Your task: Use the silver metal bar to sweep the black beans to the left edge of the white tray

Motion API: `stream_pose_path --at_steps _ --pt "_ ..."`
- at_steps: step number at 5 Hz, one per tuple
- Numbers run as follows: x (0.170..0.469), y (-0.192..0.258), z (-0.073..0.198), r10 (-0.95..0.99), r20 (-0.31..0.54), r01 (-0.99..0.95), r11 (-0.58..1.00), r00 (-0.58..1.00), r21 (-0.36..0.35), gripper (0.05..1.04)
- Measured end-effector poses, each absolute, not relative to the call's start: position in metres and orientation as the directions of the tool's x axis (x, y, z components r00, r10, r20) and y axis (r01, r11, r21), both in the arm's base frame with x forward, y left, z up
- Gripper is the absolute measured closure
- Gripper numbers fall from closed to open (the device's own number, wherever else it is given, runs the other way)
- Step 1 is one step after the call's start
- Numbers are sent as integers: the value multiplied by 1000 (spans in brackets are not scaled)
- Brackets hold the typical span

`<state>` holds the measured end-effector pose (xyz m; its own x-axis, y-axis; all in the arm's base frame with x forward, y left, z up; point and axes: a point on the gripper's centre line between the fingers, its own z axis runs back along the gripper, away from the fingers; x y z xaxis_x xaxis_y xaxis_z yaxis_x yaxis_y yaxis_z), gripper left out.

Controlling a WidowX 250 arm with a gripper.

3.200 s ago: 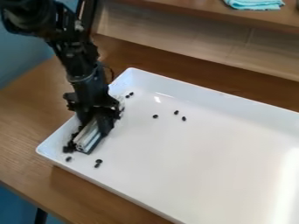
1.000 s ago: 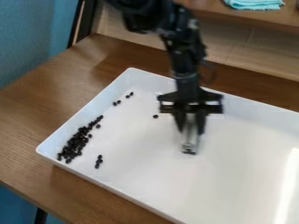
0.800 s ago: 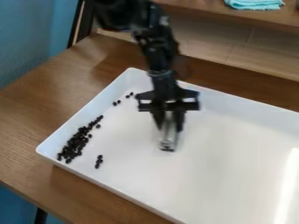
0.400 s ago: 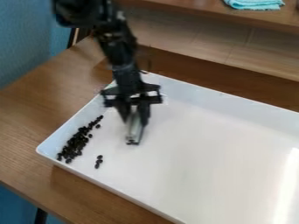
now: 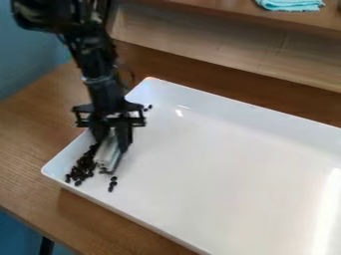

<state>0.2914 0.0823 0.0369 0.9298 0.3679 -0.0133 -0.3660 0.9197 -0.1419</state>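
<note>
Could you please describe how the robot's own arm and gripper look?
The robot arm is black and slim, built of jointed segments, with a thin dark cable looping out beside it. The black two-finger gripper has a wide crossbar with parts jutting out at both sides, above two dark, narrow fingers.

Here's the tray [image 5: 220,159], on the table [image 5: 33,134]; down its left side, towards the near corner, lies the bead pile [image 5: 81,168]; right beside that, the bar [image 5: 106,155], in the gripper [image 5: 112,142]; a small bead cluster [image 5: 112,184] sits just before the bar; a bead pair [image 5: 148,107] lies near the far-left corner; behind it all, the shelf [image 5: 200,11], with the cloth [image 5: 289,4] on its right part.
</note>
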Motion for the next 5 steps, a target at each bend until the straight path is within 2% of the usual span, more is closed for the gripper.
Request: stream_pose_path --at_steps 1,2,3,4,5 --pt "282 65 69 332 8 -321 918 943 -232 689" --pt "277 42 94 293 -8 -281 908 956 -310 689" --pt "279 24 94 251 -9 -243 924 968 -296 689" --pt "276 17 52 218 2 -212 953 976 -215 689" --pt "279 24 28 192 38 -183 970 981 -162 689"
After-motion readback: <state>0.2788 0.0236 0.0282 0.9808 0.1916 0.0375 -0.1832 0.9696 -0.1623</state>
